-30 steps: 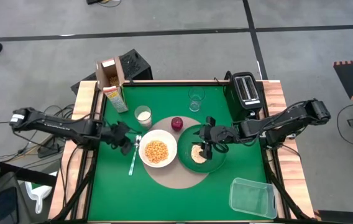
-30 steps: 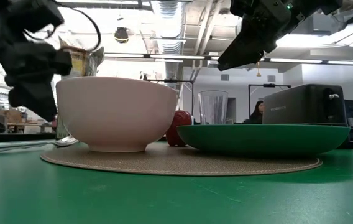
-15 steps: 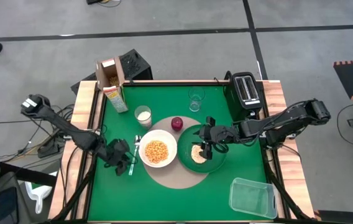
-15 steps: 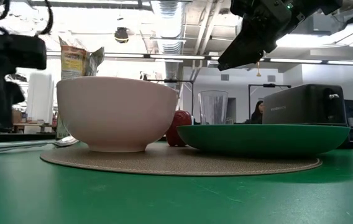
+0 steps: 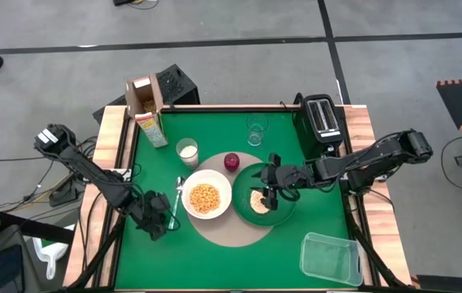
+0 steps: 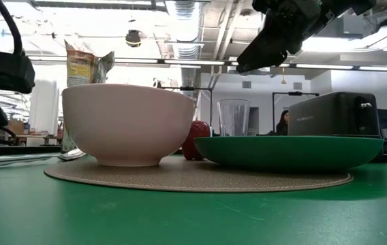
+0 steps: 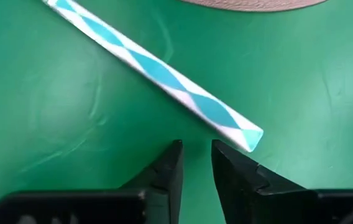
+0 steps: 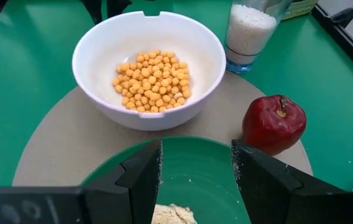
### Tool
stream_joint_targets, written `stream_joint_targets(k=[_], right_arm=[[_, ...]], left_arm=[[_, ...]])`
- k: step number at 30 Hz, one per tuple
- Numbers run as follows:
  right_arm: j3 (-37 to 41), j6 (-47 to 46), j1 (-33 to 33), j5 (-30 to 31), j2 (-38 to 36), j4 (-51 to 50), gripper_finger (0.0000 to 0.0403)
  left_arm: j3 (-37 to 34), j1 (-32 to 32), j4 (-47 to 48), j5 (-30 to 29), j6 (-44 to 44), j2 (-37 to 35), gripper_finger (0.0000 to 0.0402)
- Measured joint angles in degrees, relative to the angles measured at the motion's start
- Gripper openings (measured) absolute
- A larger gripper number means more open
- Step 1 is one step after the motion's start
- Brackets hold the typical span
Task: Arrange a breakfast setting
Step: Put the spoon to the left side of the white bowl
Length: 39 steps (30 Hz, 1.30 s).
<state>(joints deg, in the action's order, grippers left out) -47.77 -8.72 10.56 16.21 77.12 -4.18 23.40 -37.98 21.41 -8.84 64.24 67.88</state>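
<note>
A white bowl (image 5: 206, 195) of cereal and a green plate (image 5: 284, 213) stand on the round tan mat (image 5: 231, 232). Round bread (image 5: 258, 201) lies on the plate. A red apple (image 5: 231, 161) sits on the mat's far edge. The spoon (image 5: 176, 199), with a teal-and-white handle (image 7: 164, 71), lies on the table left of the bowl. A white cup (image 5: 187, 150) and a clear glass (image 5: 255, 129) stand farther back. My left gripper (image 7: 196, 152) is slightly open just short of the handle's near end, also seen from above (image 5: 164, 221). My right gripper (image 8: 195, 168) hangs open over the plate.
A cereal box (image 5: 146, 110) stands at the far left corner and a black toaster (image 5: 322, 118) at the far right. A clear plastic container (image 5: 331, 258) sits at the near right corner. Green table shows in front of the mat.
My left gripper has gone from beside the bowl toward the table's near edge, ending by the spoon handle's near end. The spoon has stayed where it was.
</note>
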Motion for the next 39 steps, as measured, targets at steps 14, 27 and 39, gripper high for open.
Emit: stream_joint_targets(k=[14, 27, 39], right_arm=[[0.0, 0.17, 0.27, 0.06, 0.0, -0.03, 0.0221], [0.0, 0.17, 0.29, 0.07, 0.0, -0.05, 0.0221], [0.0, 0.14, 0.31, 0.09, 0.0, -0.12, 0.0221]], left_arm=[[-0.15, 0.0, -5.3, 0.12, -2.09, 0.19, 0.0057], [0.02, 0.15, -13.77, -1.0, -4.55, 5.72, 0.0057], [-0.2, 0.17, -9.84, -3.05, -3.77, 0.51, 0.0057]])
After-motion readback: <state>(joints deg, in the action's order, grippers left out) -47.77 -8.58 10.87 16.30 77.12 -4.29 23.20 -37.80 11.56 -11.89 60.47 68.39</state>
